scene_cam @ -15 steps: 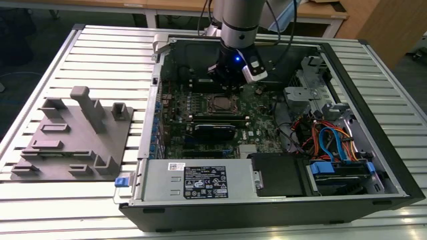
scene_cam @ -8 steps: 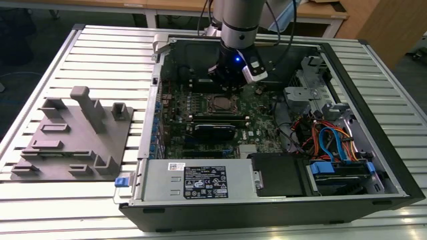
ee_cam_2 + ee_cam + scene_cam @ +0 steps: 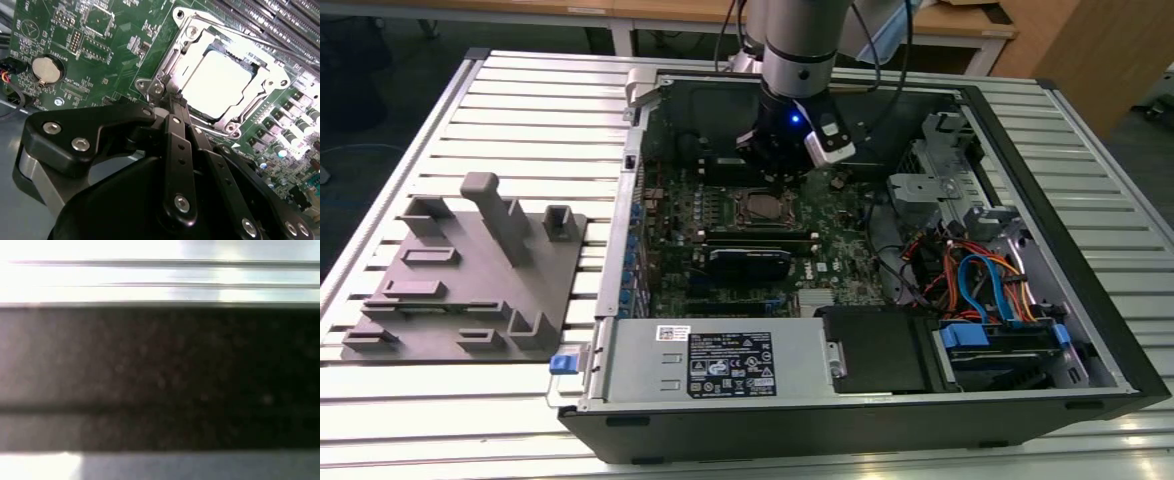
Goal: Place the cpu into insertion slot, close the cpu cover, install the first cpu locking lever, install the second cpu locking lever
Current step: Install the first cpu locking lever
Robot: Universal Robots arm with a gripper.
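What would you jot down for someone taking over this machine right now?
The end effector is shut, its tips at a corner of the insertion slot; whether it grips anything there I cannot tell.
The cpu sits in the slot.
The cpu cover lies down over it, and the chip shows through its window.
Done: placing the chip, closing the cover.
Left: the locking levers; whether either is latched I cannot tell.

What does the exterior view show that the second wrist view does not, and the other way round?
Exterior view: the whole open computer case on the slatted table, with a grey fixture tray at the exterior view's left. Second wrist view: the pale cpu seated under the cpu cover, and a coin battery. Both: the tool near the insertion slot on the green board.
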